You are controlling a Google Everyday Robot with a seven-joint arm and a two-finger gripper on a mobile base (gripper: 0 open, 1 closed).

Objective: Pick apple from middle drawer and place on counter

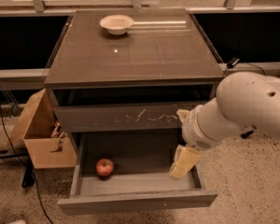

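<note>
A small red apple (104,167) lies on the floor of the open middle drawer (140,185), at its left side. The gripper (183,164), cream-coloured, hangs from the white arm over the right part of the drawer, well to the right of the apple and apart from it. The grey-brown counter (135,48) is the cabinet top above.
A cream shallow bowl (116,24) stands at the back of the counter. The drawer front above the open one has pale scratch marks (144,117). A cardboard box (39,132) stands on the floor left of the cabinet, with cables beside it.
</note>
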